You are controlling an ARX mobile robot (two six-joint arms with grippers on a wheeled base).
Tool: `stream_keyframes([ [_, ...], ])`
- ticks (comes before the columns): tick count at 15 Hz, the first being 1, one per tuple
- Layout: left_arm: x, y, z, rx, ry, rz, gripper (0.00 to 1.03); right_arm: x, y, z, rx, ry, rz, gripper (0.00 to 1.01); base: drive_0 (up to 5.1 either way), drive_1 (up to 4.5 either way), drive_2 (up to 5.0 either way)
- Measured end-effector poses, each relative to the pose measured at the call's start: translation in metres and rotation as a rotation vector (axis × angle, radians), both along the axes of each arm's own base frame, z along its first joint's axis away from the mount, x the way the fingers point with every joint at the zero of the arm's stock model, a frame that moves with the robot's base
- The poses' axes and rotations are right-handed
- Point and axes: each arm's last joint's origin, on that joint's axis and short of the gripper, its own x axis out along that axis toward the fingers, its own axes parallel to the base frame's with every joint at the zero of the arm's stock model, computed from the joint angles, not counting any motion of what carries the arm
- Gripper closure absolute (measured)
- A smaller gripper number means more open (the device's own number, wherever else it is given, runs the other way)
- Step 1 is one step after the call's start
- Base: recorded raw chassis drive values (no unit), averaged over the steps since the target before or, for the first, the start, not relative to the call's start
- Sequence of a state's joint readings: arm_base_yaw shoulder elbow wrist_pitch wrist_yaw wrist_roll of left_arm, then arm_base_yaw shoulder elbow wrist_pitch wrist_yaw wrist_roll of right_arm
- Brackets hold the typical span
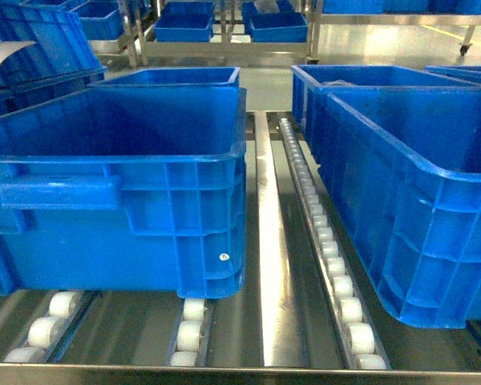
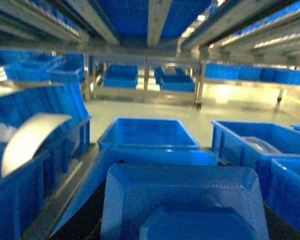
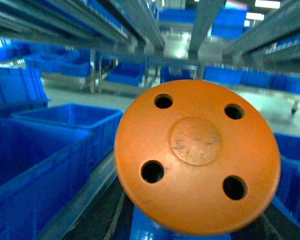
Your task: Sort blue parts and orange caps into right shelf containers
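Head view shows two large blue crates on a roller-track shelf: the left crate (image 1: 120, 200) close in front, the right crate (image 1: 417, 192) beside it across a steel rail (image 1: 276, 265) and a line of white rollers (image 1: 329, 265). Neither arm nor pincer appears in this view.

The right wrist view is filled by an orange cap (image 3: 197, 157), a round disc with four holes and a raised centre, sitting directly before the lens. It appears to be carried by the right pincer, though the fingers themselves are hidden behind it, and that pincer is clenched on it. The left wrist view is likewise filled by a blue part (image 2: 182, 202), a moulded piece with bevelled corners; the left pincer's fingers are out of sight but that pincer is clenched on it too.

The step in hand is probably delivery. To do it well, each arm should travel over the rolled rim of its chosen crate, well inside the walls, lower, then let go, keeping caps and blue parts in separate crates.
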State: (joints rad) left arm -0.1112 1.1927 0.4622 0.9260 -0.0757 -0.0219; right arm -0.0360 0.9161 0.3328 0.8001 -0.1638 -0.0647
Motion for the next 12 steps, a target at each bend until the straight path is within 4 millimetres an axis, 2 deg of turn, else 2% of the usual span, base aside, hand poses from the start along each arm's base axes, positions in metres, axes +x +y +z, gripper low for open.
stream_keyframes([
  [1, 0.048, -0.005, -0.003, -0.023, 0.112, -0.016, 0.61, 0.039, 0.000, 0.001, 0.002, 0.096, -0.020, 0.58, 0.0, 0.00, 0.0],
  [3, 0.135, -0.014, -0.019, -0.066, 0.290, 0.021, 0.61, 0.117, 0.001, -0.025, 0.007, 0.307, -0.116, 0.58, 0.0, 0.00, 0.0],
  [4, 0.168, -0.019, -0.020, -0.072, 0.326, 0.033, 0.61, 0.145, 0.002, -0.032, 0.007, 0.333, -0.157, 0.58, 0.0, 0.00, 0.0],
  [5, 0.180, -0.022, -0.011, -0.072, 0.304, 0.031, 0.58, 0.165, 0.003, -0.032, 0.009, 0.324, -0.212, 0.49, 0.0, 0.00, 0.0],
  [7, 0.176, -0.024, 0.005, -0.076, 0.264, 0.031, 0.34, 0.167, 0.003, -0.027, 0.008, 0.309, -0.248, 0.25, 0.0, 0.00, 0.0],
  [8, 0.176, -0.025, 0.008, -0.076, 0.258, 0.029, 0.22, 0.167, 0.003, -0.027, 0.006, 0.311, -0.248, 0.12, 0.0, 0.00, 0.0],
  [9, 0.172, -0.023, 0.005, -0.050, 0.200, 0.026, 0.24, 0.163, 0.002, -0.027, 0.034, 0.240, -0.190, 0.16, 0.0, 0.00, 0.0],
  [10, 0.151, -0.017, -0.005, -0.010, 0.190, 0.029, 0.37, 0.142, 0.003, -0.032, 0.055, 0.210, -0.129, 0.31, 0.0, 0.00, 0.0],
  [12, 0.104, -0.004, -0.016, 0.016, 0.163, 0.039, 0.62, 0.103, 0.003, -0.043, 0.070, 0.205, -0.120, 0.57, 0.0, 0.00, 0.0],
])
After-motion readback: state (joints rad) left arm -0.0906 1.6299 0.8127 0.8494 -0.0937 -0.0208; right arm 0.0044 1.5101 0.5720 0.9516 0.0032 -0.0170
